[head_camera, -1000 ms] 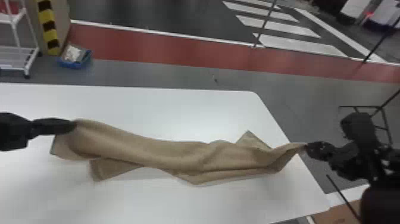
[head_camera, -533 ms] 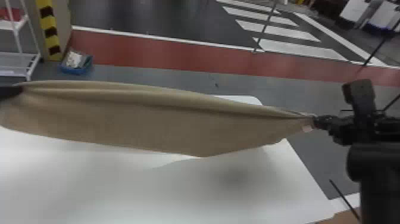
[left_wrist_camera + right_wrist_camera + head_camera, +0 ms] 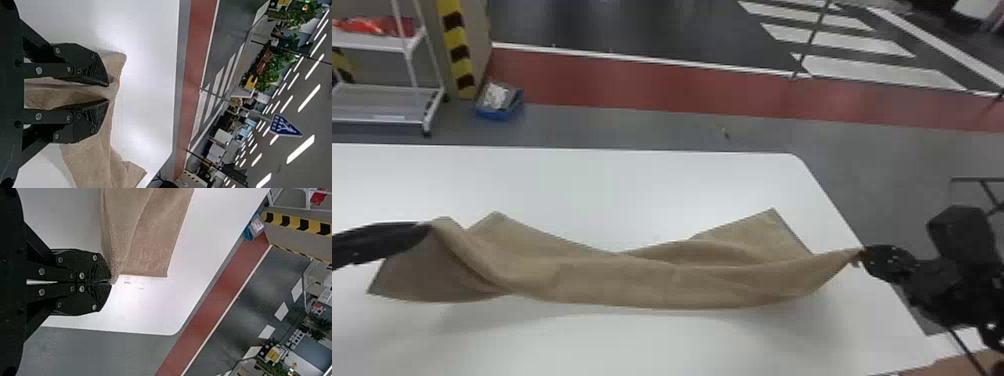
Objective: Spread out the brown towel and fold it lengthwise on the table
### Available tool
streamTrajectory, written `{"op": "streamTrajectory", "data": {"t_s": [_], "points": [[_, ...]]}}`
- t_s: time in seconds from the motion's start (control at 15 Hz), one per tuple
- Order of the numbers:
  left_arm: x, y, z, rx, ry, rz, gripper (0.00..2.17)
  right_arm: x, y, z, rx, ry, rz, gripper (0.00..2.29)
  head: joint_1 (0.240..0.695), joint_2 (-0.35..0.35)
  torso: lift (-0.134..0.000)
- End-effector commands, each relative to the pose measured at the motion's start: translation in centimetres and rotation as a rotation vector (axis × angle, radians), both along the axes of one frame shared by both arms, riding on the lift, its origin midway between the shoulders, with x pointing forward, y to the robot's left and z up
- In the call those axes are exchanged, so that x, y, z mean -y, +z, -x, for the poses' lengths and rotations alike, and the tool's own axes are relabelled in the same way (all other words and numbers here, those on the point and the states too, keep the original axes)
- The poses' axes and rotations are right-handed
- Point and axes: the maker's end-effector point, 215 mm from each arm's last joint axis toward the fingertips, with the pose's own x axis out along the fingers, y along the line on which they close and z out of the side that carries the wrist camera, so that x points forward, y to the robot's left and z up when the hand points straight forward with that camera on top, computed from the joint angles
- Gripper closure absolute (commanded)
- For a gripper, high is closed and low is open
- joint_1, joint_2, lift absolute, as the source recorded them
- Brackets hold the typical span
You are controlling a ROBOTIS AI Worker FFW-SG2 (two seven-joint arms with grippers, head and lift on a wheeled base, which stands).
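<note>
The brown towel stretches across the white table in loose lengthwise folds, only its right end held firmly and its far corners pointing toward the back. At its left end is my left gripper; in the left wrist view that gripper is opening, with a bunched part of the towel loose between its fingers. My right gripper holds the towel's right tip near the table's right edge. In the right wrist view the right gripper is closed on a corner of the towel, with more cloth lying beyond.
The white table has a rounded far right corner, with grey floor beyond. Behind it stand a white shelf cart, a blue bin and a yellow-and-black striped post.
The towel was raised and stretched between both grippers half a second ago; now it is lower over the table, its far corners spread backward. My left gripper has come inward.
</note>
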Motion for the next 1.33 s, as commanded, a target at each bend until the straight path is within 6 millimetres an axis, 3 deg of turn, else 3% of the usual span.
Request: {"op": "streamTrajectory", "data": {"t_s": [0.0,0.27,0.4,0.6,0.73,1.07,1.27], "points": [[-0.1,-0.1,-0.7,0.035,0.005,-0.085,0.02,-0.6,-1.0,1.2,-0.032,0.017,-0.001,1.57,0.695,-0.251,-0.124],[-2.4,1.0,-3.2,0.072,0.111,-0.195,0.04,-1.0,-1.7,1.6,-0.048,0.026,0.008,1.57,0.695,-0.228,-0.124],[0.2,2.4,-4.7,0.154,0.032,-0.242,0.19,-1.2,-1.8,1.5,-0.049,0.030,0.011,1.57,0.695,-0.207,-0.124],[3.8,0.6,-7.8,0.089,-0.111,-0.293,0.27,-1.7,-2.3,1.5,-0.062,0.038,0.010,1.57,0.695,-0.227,-0.124],[6.7,0.4,-9.2,0.149,-0.274,-0.411,0.27,-1.7,-2.5,1.6,-0.067,0.039,0.009,1.57,0.695,-0.255,-0.124],[10.9,-0.1,-10.9,0.190,-0.563,-0.576,0.27,-2.2,-2.9,1.7,-0.075,0.045,0.003,1.57,0.695,-0.305,-0.124],[13.4,-2.1,-11.4,0.225,-0.666,-0.669,0.33,-2.7,-3.4,2.0,-0.087,0.054,0.005,1.57,0.695,-0.318,-0.124]]}}
